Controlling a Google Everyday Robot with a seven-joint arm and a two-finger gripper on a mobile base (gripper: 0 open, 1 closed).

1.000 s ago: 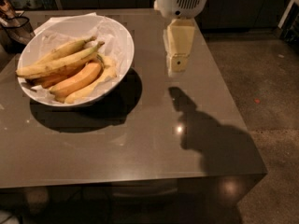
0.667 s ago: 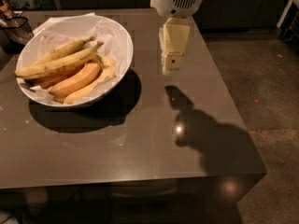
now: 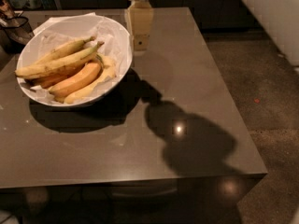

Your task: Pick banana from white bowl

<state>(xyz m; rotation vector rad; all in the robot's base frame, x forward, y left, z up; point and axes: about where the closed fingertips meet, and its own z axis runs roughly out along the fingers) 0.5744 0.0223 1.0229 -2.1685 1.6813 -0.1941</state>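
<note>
The white bowl [image 3: 119, 36] stands on the left part of the dark grey table, lined with crumpled white paper. Several bananas lie in it. The banana [image 3: 58, 64], the longest one, slim and pale yellow with a dark stem tip, lies across the top of the pile, its stem pointing up right. Plumper orange-yellow bananas [image 3: 77, 80] lie below it. My gripper [image 3: 139, 43] hangs from above just right of the bowl's far right rim, its cream-coloured fingers pointing down over the table. It holds nothing.
The table [image 3: 196, 78] has its right edge at the concrete floor [image 3: 261, 87] and its front edge near the bottom. A dark container [image 3: 16, 29] stands at the far left behind the bowl. My arm's shadow falls across the table's middle.
My gripper has moved left toward the bowl and now hangs beside its right rim. The bananas lie as they did.
</note>
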